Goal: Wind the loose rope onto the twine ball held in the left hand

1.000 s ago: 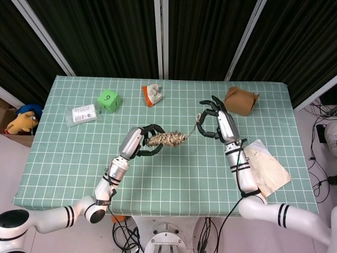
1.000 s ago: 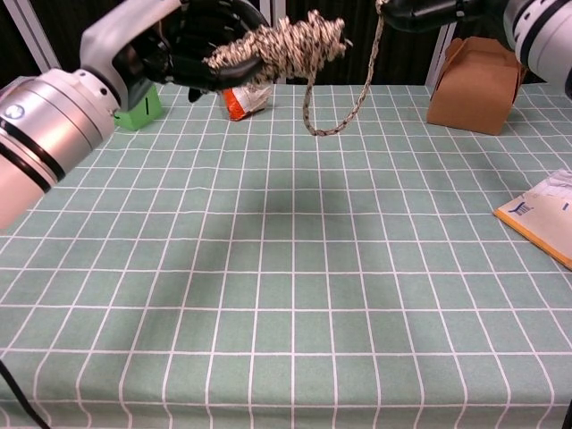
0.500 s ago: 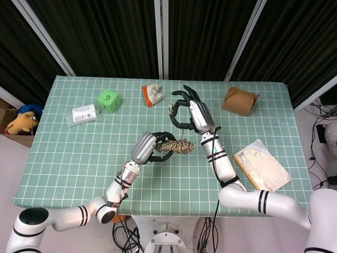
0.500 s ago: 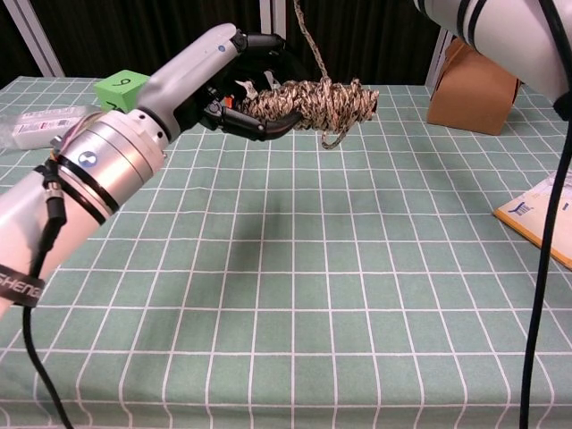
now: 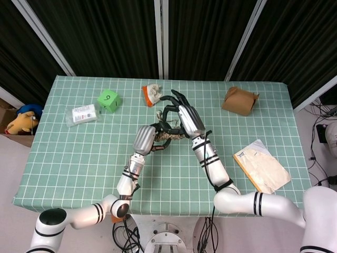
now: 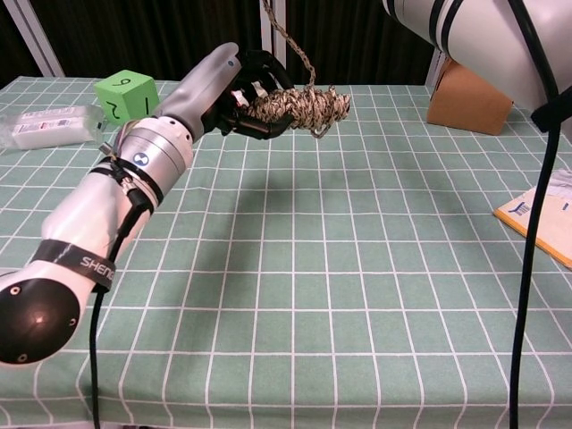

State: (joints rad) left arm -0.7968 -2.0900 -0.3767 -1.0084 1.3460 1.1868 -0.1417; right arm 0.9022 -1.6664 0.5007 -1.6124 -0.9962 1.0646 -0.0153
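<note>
Twine ball [image 6: 299, 104] gripped in the left hand [image 6: 239, 92], held above the green checked tablecloth [image 6: 357, 268].
Loose rope [image 6: 284, 37] rises from the ball toward the right hand [image 5: 181, 117], which pinches its upper end just beyond the ball, other fingers spread. Green numbered cube [image 5: 108, 100] and plastic packet [image 5: 82, 114] lie close together on the cloth, brown paper box [image 5: 240, 100] far off to the right.

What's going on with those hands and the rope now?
Left hand holds ball. Right hand pinches rope above it. Nothing in the way.
</note>
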